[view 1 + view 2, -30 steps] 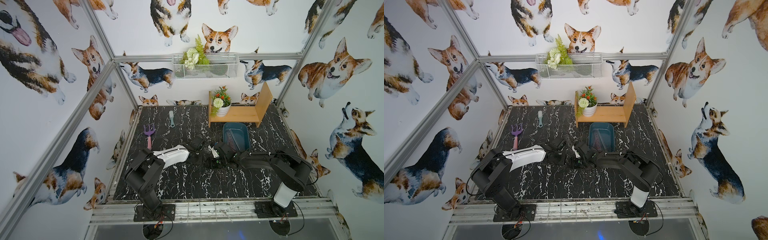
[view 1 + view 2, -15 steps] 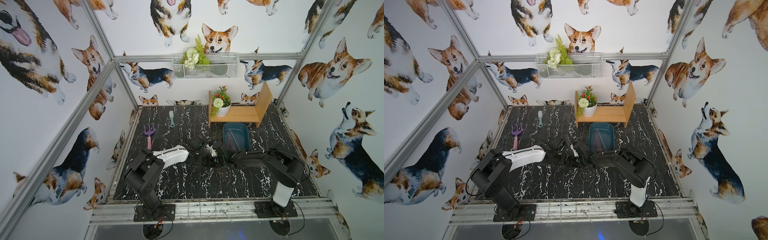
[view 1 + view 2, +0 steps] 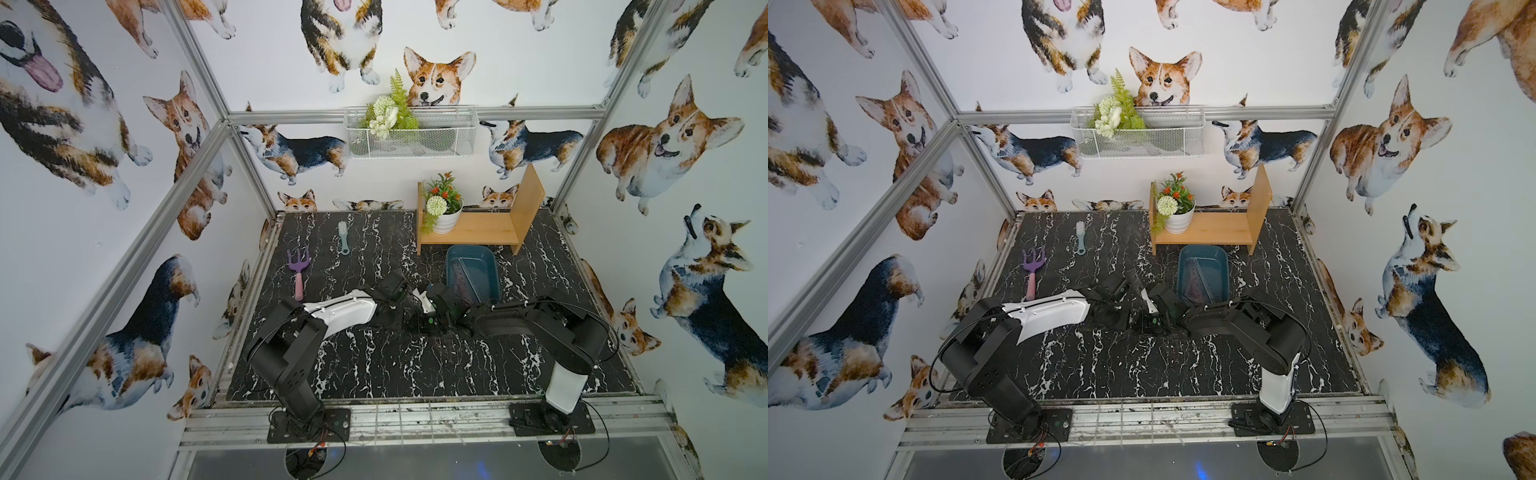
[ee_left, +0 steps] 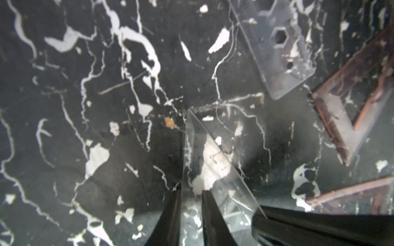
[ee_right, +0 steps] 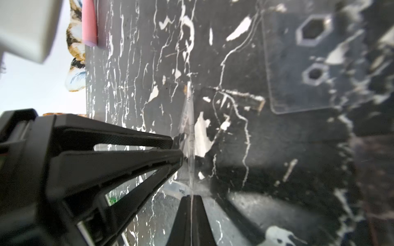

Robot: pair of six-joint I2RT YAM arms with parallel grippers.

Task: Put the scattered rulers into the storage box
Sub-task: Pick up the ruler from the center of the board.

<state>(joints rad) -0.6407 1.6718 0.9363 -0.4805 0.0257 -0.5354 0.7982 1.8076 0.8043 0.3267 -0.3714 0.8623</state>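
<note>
Both arms meet low over the middle of the table, just left of the teal storage box [image 3: 492, 266] [image 3: 1223, 266], which has rulers lying inside. My right gripper [image 5: 192, 197] is shut on the edge of a clear set-square ruler [image 4: 211, 161] [image 5: 188, 119]. My left gripper [image 4: 191, 192] stands slightly open around the same ruler, and its fingers [image 5: 149, 155] show in the right wrist view. A clear strip ruler with hexagon holes [image 4: 277, 49] [image 5: 298, 70] lies flat on the table. Two reddish-tinted set squares [image 4: 332, 119] lie beside it.
A purple-and-pink toy fork [image 3: 298, 270] and a pale blue brush [image 3: 343, 237] lie at the back left. Right behind the box stands a wooden shelf [image 3: 482, 230] with a potted plant [image 3: 442, 208]. A wire basket [image 3: 409, 137] hangs on the back wall.
My right gripper has closed onto the clear ruler. The left gripper's jaws have eased apart a little. Both arms have stayed almost where they were.
</note>
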